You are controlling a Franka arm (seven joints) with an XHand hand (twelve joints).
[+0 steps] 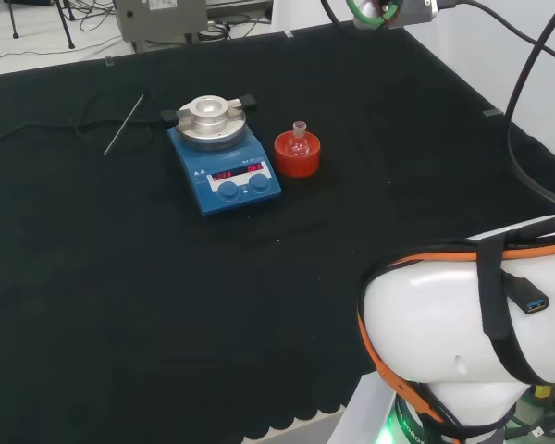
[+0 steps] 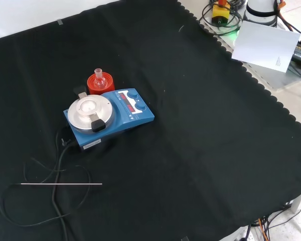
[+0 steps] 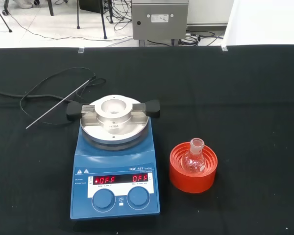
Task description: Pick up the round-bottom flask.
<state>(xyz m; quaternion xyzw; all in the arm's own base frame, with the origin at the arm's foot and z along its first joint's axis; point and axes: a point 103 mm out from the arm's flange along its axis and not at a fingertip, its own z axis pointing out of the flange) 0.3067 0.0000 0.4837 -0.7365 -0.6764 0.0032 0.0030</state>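
Black cloth (image 3: 255,88) covers my counter to its scalloped edge. Beyond it lies a pale floor (image 3: 49,29) strewn with cables, where a grey metal cabinet (image 3: 160,18) stands.

A blue magnetic stirrer (image 3: 115,174) stands on the bench (image 2: 215,150), which is covered with black cloth. A round metal block (image 3: 113,119) with black handles sits on its top plate. Two blue knobs (image 3: 104,199) occupy its front panel. A thin metal rod (image 2: 60,184) and a black cable (image 2: 55,170) lie nearby.
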